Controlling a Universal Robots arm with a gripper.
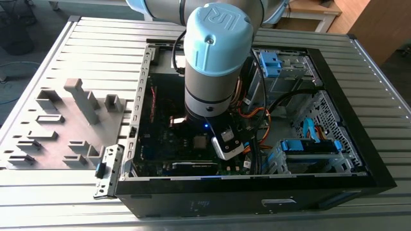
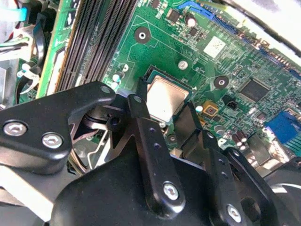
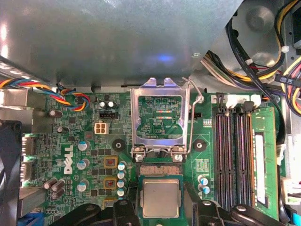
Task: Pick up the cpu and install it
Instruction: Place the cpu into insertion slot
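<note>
The cpu (image 3: 161, 197) is a small square chip with a silvery top, seen in both wrist views (image 2: 164, 96). My gripper (image 2: 164, 113) is shut on the cpu, one black finger (image 2: 139, 110) on each of two opposite sides. The chip sits low over the green motherboard (image 3: 75, 136), partly covering the socket (image 3: 160, 170), whose pin field shows beside it. The socket's silver-framed lid (image 3: 160, 117) stands flipped open with its lever (image 3: 190, 122) raised. In the exterior view my arm (image 1: 209, 72) reaches down into the open computer case (image 1: 257, 185).
Memory slots (image 3: 235, 155) run close beside the socket. Cable bundles (image 3: 263, 56) hang near the case wall. A fan (image 3: 9, 174) sits at the board's edge. Blue drive brackets (image 1: 270, 65) sit at the case's right end. A grey fixture tray (image 1: 64, 125) lies at the exterior view's left.
</note>
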